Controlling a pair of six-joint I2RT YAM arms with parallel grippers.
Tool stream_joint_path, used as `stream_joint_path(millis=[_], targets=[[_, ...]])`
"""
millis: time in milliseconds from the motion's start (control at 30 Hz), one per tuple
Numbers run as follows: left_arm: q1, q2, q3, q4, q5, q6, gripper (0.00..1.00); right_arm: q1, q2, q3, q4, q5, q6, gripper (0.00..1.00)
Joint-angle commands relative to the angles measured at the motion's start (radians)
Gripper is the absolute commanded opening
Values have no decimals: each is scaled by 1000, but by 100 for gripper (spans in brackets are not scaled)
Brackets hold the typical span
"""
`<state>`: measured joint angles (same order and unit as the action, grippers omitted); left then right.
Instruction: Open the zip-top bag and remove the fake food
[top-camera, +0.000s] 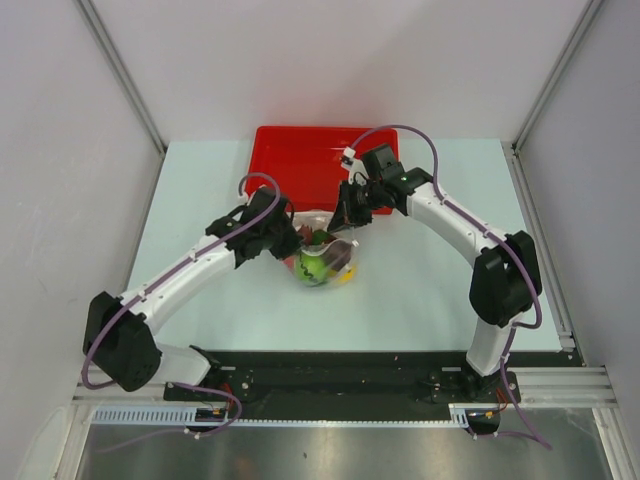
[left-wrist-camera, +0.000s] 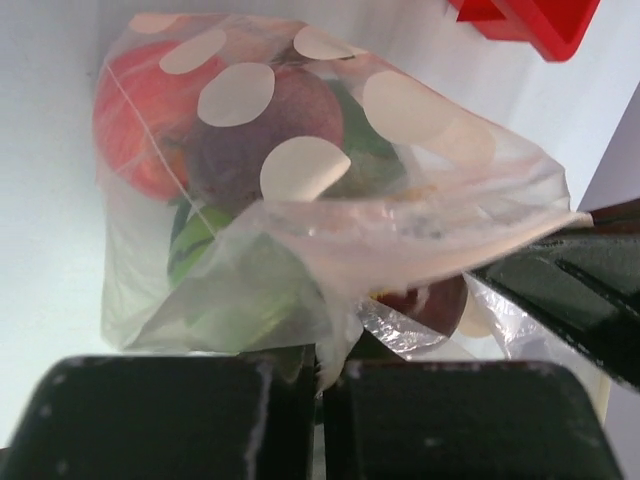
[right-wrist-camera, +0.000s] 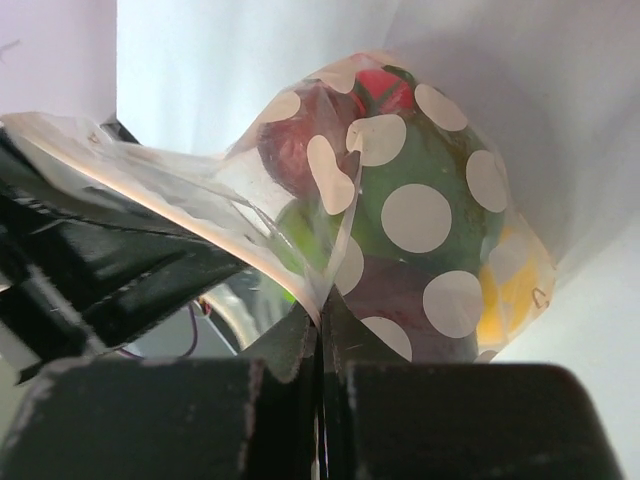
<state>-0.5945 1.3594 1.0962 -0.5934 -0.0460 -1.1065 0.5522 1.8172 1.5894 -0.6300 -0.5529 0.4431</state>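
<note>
The zip-top bag (top-camera: 325, 260) is clear plastic with white dots and hangs between my two grippers above the table. It shows in the left wrist view (left-wrist-camera: 300, 180) and the right wrist view (right-wrist-camera: 400, 210). Inside it are fake food pieces: a red ball (left-wrist-camera: 135, 120), a dark maroon one (left-wrist-camera: 255, 130), a bright green ball (top-camera: 313, 267) and a yellow one (right-wrist-camera: 510, 300). My left gripper (left-wrist-camera: 322, 372) is shut on the bag's top edge on the left. My right gripper (right-wrist-camera: 320, 335) is shut on the top edge on the right. The whitish zip strip (right-wrist-camera: 170, 195) stretches between them.
A red rectangular tray (top-camera: 300, 160) lies just behind the bag and the grippers; its corner shows in the left wrist view (left-wrist-camera: 540, 25). The pale table (top-camera: 430, 290) is bounded by grey side walls and a black rail at the near edge.
</note>
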Motion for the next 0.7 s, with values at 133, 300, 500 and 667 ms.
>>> stream_joint_path(millis=[133, 300, 500, 667], targets=[[-4, -178, 113, -141, -31, 186, 0, 2, -62, 72, -124, 56, -141, 8], [-4, -244, 99, -123, 37, 215, 0, 12, -67, 87, -171, 51, -161, 31], [-2, -231, 57, -109, 118, 243, 0, 34, -76, 170, -270, 114, -196, 53], [-2, -214, 63, -101, 132, 263, 0, 66, -64, 321, -335, 177, -205, 54]])
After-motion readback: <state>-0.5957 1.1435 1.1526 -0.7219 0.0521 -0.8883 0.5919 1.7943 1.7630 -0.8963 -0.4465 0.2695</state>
